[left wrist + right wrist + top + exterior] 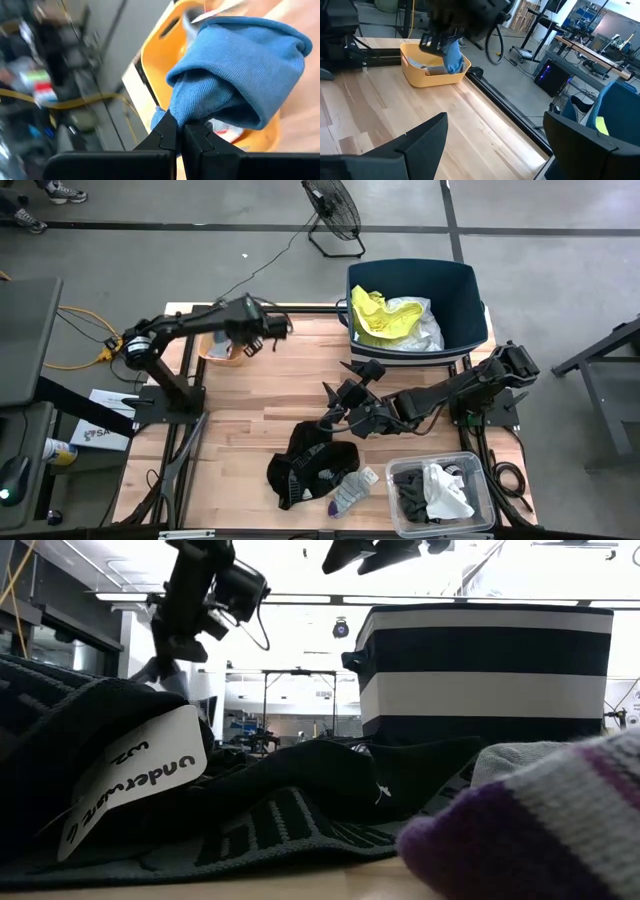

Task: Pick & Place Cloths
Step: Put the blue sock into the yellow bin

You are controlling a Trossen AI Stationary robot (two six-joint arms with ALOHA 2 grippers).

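While your left hand (181,131) hangs over the orange tray (432,75) at the counter's (270,380) far left edge, its fingers are clamped together on a blue cloth (240,75). The step is a carry; next you would likely lower it into the tray and let go. Your right hand (345,405) waits mid-counter, fingers spread and empty, above the black cloth (310,465). From overhead, the blue cloth is barely visible.
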